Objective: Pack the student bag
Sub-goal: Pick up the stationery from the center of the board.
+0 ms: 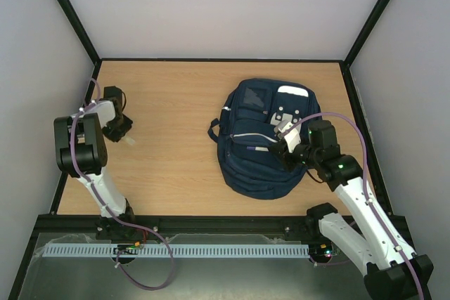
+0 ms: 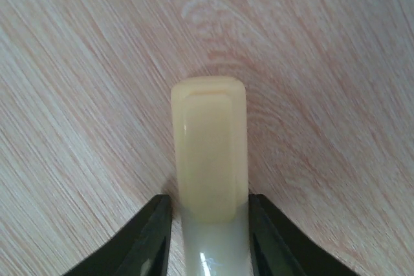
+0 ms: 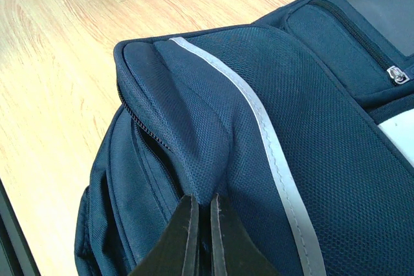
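The student bag (image 1: 253,166), navy with white reflective stripes, lies flat at the right of the wooden table. My right gripper (image 1: 281,147) rests on its front and is shut on a pinched-up fold of the bag's fabric (image 3: 194,159), jaws nearly together (image 3: 200,214), beside a reflective stripe (image 3: 272,153) and a partly open zip (image 3: 139,130). My left gripper (image 1: 118,128) is at the far left of the table, low over the wood. It is shut on a pale cream rounded bar (image 2: 208,140) that sticks out ahead of the fingers (image 2: 208,201).
Black frame rails (image 1: 77,26) and grey walls bound the table on three sides. A purple-tipped item (image 1: 252,149) shows at a front pocket's opening. A grey buckle patch (image 1: 285,119) and a white label (image 1: 293,91) lie on the bag's top.
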Controlling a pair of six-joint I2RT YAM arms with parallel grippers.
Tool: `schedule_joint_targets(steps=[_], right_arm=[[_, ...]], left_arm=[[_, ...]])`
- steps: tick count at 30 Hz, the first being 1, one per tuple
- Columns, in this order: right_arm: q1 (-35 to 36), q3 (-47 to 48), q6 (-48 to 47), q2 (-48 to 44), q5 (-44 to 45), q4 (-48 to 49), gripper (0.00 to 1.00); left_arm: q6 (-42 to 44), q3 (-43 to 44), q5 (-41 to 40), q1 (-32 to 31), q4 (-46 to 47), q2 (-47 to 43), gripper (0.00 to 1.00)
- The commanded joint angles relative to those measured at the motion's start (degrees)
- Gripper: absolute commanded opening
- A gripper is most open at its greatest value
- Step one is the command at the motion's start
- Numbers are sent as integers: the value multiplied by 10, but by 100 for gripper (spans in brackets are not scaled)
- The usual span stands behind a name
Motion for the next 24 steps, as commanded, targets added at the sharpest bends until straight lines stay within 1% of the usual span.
schedule_joint_targets(steps=[1, 2, 3, 5, 7, 9, 11, 15, 17, 19, 20, 21, 22, 24], right_arm=[[0, -2, -4, -7, -42, 6, 1], [0, -2, -3, -6, -43, 6, 1], [0, -2, -3, -7, -43, 6, 1], [-1, -2, -3, -7, -42, 6, 1], [-1, -2, -3, -8, -42, 6, 1], [-2, -2, -3, -7, -40, 6, 1], [-2, -3, -3, -7, -41, 6, 1], [-4, -3, -1, -8, -41, 7, 1], [-4, -3, -1, -6, -39, 7, 1], [-4, -4, -3, -5, -35, 10, 1], [-5, -5, -1, -6, -32, 11, 1], [-6, -4, 0, -7, -28, 13, 1], [-6, -5, 3, -8, -24, 15, 1], [-6, -5, 4, -9, -12, 22, 1]], left_arm=[[-2, -25, 19, 1, -1, -17, 31], [-1, -30, 22, -1, -2, -25, 27], [2, -36, 25, -6, -2, -36, 25], [9, -52, 28, -26, -4, -64, 25], [22, -67, 30, -64, -4, -97, 25], [42, -78, 22, -114, -7, -134, 25], [51, -84, -2, -179, -19, -170, 25], [81, -110, -25, -307, -11, -238, 24], [105, -134, -30, -361, 13, -283, 22], [130, -171, -28, -404, 57, -335, 18], [146, -189, -24, -421, 80, -363, 14], [168, -206, -18, -438, 104, -391, 5], [194, -223, -6, -457, 131, -418, 3], [249, -238, -10, -506, 160, -459, 2]])
